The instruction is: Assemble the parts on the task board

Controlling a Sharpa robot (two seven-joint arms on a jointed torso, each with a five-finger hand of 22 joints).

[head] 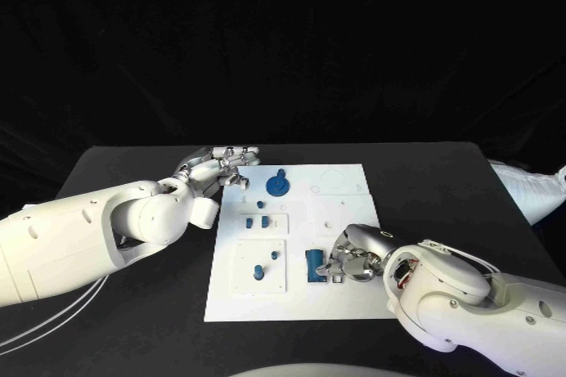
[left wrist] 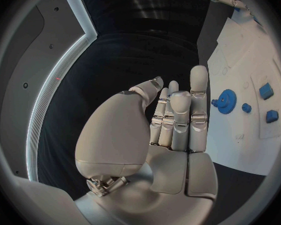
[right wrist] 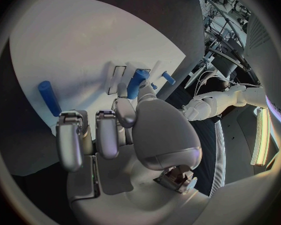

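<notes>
White task board (head: pixel 336 299) lies mid tabletop (head: pixel 130 168). Left robot hand (head: pixel 222 168) hovers at its far left corner beside a blue gear (head: pixel 277 184), fingers straight, holding nothing. Right robot hand (head: pixel 354 258) hovers near a blue cylinder (head: pixel 315 265); whether it grips it, I cannot tell.
</notes>
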